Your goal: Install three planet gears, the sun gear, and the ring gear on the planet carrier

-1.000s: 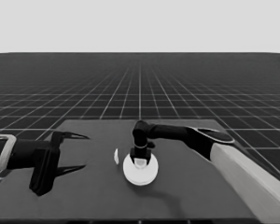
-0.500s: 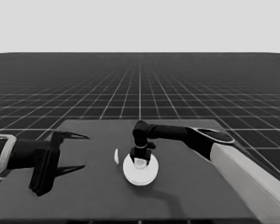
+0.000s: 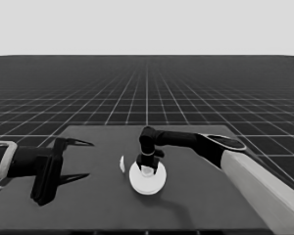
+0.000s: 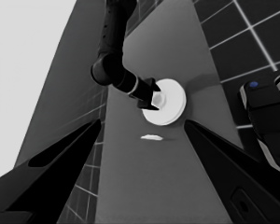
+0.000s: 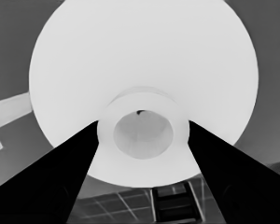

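Larger round part (image 3: 147, 179) mid-table, seated over the stack (gears, smaller round part hidden). Right gripper (image 3: 147, 165) above it, clamped on the raised hub (image 5: 142, 127) at its centre. Thin white piece (image 3: 122, 163) just beside. Left gripper (image 3: 81, 159) parked at table's left end, spread, empty. Risk: a tilted release could jam or unseat the part.

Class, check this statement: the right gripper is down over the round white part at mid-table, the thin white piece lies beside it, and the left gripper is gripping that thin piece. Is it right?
One error: the left gripper grips nothing; it waits at the table's left end, far from the thin white piece, as the head view shows. The right gripper is indeed over the round part, thin piece beside it.
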Robot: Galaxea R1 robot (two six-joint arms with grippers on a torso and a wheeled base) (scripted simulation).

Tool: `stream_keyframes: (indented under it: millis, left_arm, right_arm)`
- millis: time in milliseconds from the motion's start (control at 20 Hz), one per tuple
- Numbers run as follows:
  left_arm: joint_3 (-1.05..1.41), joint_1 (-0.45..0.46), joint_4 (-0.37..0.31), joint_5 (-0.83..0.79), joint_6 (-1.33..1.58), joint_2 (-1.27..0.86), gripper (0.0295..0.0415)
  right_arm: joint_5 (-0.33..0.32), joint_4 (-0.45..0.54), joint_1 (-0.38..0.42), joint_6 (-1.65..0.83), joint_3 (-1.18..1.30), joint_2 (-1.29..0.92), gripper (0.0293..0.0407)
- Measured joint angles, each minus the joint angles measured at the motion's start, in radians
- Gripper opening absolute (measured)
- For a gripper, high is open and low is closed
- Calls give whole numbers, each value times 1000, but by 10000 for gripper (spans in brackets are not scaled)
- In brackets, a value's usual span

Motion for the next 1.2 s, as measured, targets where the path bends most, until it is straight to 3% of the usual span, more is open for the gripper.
stream_keyframes:
  millis: [1200]
  left_arm:
    - [0,0,0,0,0,0,385]
  right_arm:
    - [0,0,0,209,0,0,348]
